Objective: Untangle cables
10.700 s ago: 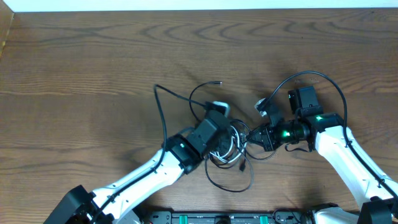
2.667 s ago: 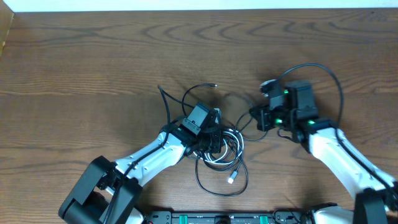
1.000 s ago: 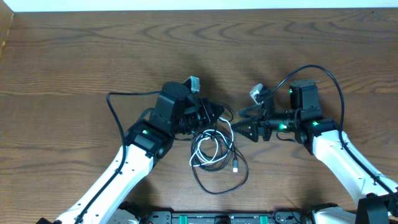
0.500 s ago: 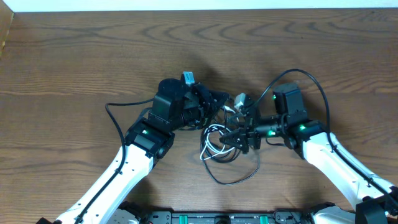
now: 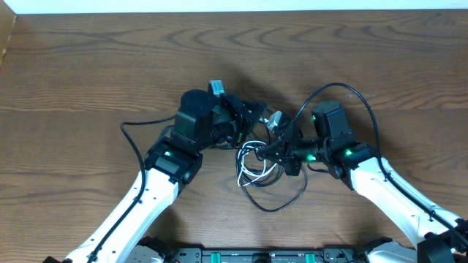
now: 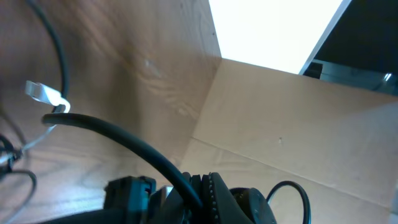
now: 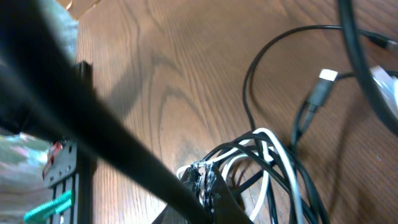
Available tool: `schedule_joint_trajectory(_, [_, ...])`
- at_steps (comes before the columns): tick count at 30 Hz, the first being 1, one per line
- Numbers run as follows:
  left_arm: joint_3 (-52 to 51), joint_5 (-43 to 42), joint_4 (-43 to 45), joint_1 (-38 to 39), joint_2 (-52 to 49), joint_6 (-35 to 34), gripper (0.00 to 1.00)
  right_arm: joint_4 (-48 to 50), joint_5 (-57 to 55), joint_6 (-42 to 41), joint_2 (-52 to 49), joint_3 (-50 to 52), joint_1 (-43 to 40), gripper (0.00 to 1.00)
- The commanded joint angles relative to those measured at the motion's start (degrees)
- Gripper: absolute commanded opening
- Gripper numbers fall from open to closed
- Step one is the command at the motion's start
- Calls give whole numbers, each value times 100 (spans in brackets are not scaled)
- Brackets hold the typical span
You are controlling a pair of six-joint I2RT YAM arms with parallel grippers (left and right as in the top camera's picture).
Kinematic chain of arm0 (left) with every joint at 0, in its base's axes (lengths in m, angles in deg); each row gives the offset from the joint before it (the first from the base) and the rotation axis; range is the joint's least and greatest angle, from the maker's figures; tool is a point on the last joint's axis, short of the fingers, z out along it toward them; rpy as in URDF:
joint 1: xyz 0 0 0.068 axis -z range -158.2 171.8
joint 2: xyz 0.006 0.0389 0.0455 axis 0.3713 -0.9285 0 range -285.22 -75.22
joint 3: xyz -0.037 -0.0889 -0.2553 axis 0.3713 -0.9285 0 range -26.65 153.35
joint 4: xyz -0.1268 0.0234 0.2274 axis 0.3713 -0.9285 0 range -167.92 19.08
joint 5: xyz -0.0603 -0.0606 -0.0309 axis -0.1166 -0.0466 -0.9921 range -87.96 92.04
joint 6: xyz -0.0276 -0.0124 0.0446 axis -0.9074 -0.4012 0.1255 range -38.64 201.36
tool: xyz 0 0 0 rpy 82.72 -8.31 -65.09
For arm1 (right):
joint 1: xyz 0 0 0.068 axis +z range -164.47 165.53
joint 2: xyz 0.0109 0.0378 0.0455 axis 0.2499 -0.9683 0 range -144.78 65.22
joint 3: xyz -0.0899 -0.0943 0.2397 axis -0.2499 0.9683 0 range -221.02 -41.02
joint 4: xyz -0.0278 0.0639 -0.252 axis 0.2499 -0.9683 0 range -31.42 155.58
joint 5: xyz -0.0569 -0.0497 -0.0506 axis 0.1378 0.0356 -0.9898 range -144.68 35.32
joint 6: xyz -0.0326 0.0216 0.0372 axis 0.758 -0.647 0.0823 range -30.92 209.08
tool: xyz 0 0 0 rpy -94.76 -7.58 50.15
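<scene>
The cables lie tangled at mid-table between both arms. The white cable (image 5: 243, 162) is coiled in loops, and the black cable (image 5: 281, 207) runs through them and loops toward the front edge. My left gripper (image 5: 248, 117) is raised over the tangle's back left. In the left wrist view it (image 6: 202, 199) is shut on a black cable (image 6: 124, 134), with a white plug (image 6: 43, 92) hanging beyond. My right gripper (image 5: 265, 151) reaches in from the right. In the right wrist view it (image 7: 205, 180) is shut on a white cable (image 7: 264, 134) loop, and a silver-tipped plug (image 7: 323, 81) lies beyond.
The right arm's own thick black cable (image 5: 369, 109) arcs above its wrist. Another dark loop (image 5: 128, 131) trails left of the left arm. A rail with green parts (image 5: 256, 256) runs along the table's front edge. A cardboard wall (image 6: 280, 143) shows in the left wrist view.
The right gripper, open a second ago and to the right of the tangle, has moved left into it and shut on a white loop. The left gripper has shifted slightly toward the back.
</scene>
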Motion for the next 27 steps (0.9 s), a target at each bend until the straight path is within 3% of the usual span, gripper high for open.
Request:
schedule_joint_trajectory(1, [133, 127, -81, -48, 4, 1191, 8, 151, 59, -824, 57, -52, 20, 1])
schedule_joint_trajectory(4, [133, 527, -439, -48, 4, 2037, 8, 452, 426, -1912, 57, -52, 17, 1])
schedule_joint_trajectory(6, [133, 831, -715, -48, 4, 2350, 8, 682, 979, -2166, 57, -52, -9, 1])
schedule_joint_trajectory(12, [122, 1818, -1711, -48, -2, 2485, 8, 1873, 3274, -2708, 57, -52, -173, 1])
schedule_joint_trajectory(20, [122, 1805, -2020, -46, -184, 2789, 9, 3626, 3230, -4153, 59, -52, -601, 1])
schedule_joint_trajectory(23, [122, 1759, -2229, -46, -227, 2909, 17, 3650, 3001, -4175, 57, -52, -944, 1])
schedule_joint_trajectory(25, [122, 1687, -2332, -46, -256, 3134, 38, 3602, 2826, -4170, 57, -52, -1231, 1])
schedule_joint_trajectory(27, [122, 1615, -2441, -46, -280, 3359, 51, 3585, 2677, -4168, 57, -52, -1491, 1])
